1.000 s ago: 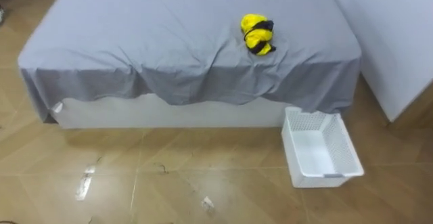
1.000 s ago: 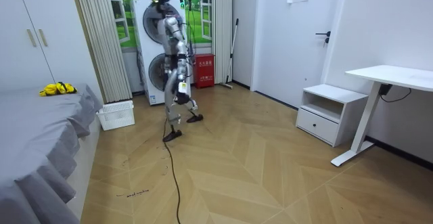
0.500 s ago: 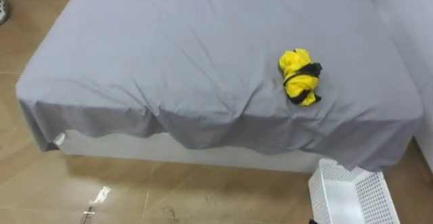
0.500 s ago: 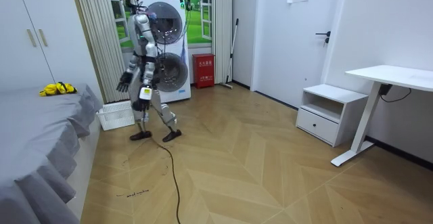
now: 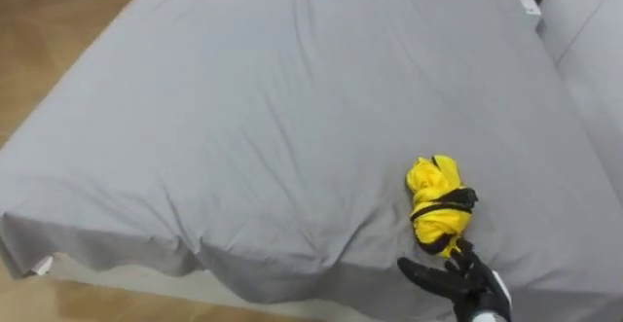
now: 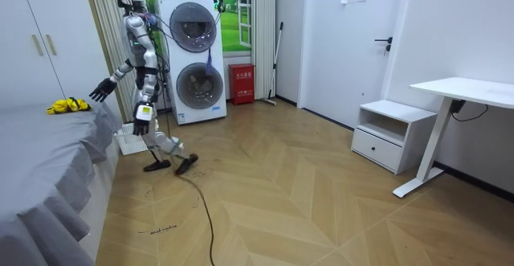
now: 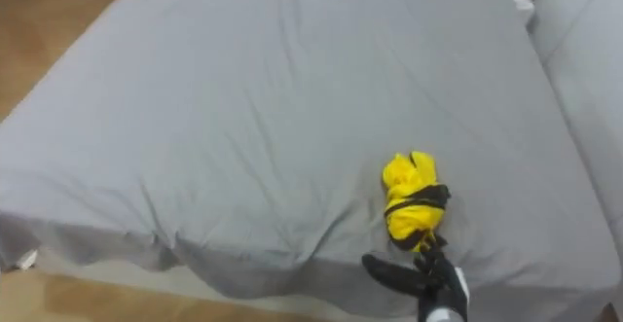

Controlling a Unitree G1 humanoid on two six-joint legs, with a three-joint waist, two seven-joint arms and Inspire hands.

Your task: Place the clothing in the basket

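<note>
"One bundle of clothes, yellow with a black band round it. Where does it lie?"

"On the bed, on the grey sheet, toward five o'clock in the eye views. It is near the bed's edge and apart from everything else."

"How will it handle, do you think?"

"Light and soft, I'd judge: loose cloth wadded up, nothing stiff or fragile in it. It should squash under the fingers, and it may unroll or trail if taken by one edge. The black band across the middle looks the best place to take it. A grasp there, from above and round the thick of the wad, should bring it all up together."

"And the right hand?"

"It comes in from five o'clock and sits at the bundle's six o'clock, right at its lower end. The fingers are spread wide and straight, with the thumb out toward nine o'clock, and it has hold of nothing. Whether a fingertip brushes the cloth I can't tell."

"The left hand?"

"Down by the hip in the room view. There the robot stands at the bed's edge with its right arm stretched out over the mattress."

"And the basket?"

"White, on the floor by the bed's corner, close beside the robot's legs. The clothes aren't in it yet, so the grasp comes first, and the carry looks short."
</note>
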